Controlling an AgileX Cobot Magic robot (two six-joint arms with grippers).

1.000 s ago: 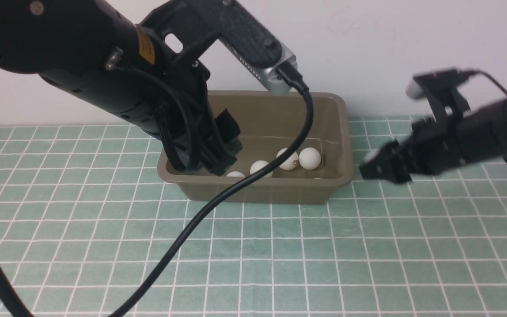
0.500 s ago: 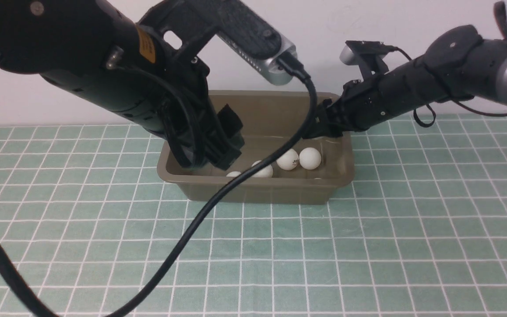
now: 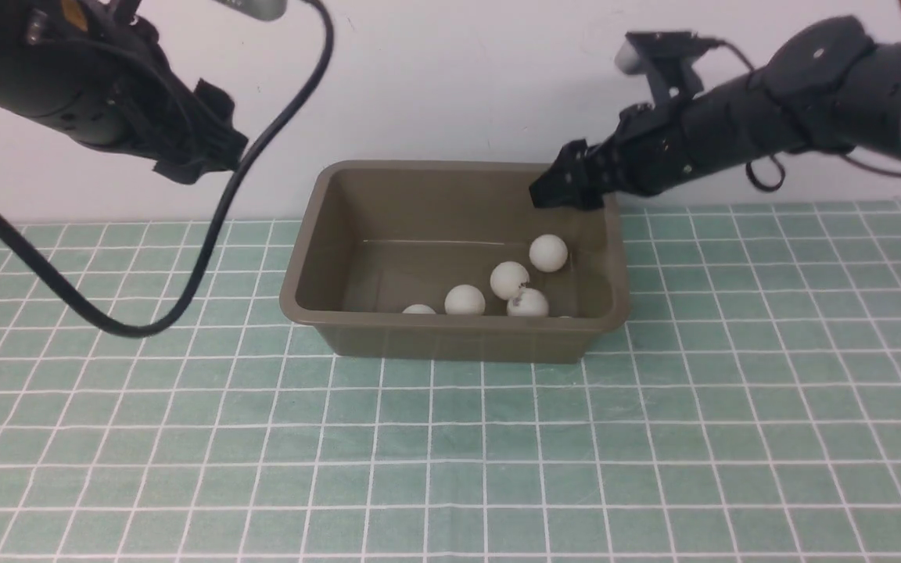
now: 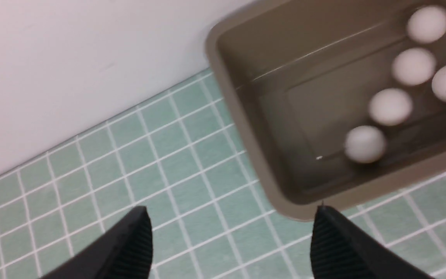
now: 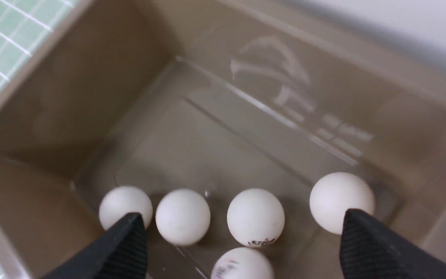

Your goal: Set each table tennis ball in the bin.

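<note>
Balls gathered in the bin, both hands open and empty.

Five table tennis balls [image 3: 509, 280] are seen inside the olive-brown bin [image 3: 450, 340], which stands at the centre of the front frame on the green checked desk [image 3: 450, 453] against the white wall [image 3: 450, 78]; a sliver of something white shows at the near rim, too small to be made out. The balls are grouped toward the right half of the bin floor — one with dark print [image 5: 255, 217]. The right hand [image 3: 556, 189] is held above the bin's upper right corner, jaws spread wide with nothing between them. The left hand [image 3: 200, 152] is raised at the upper left of the frame, well apart from the bin — its jaws likewise spread and empty.
</note>
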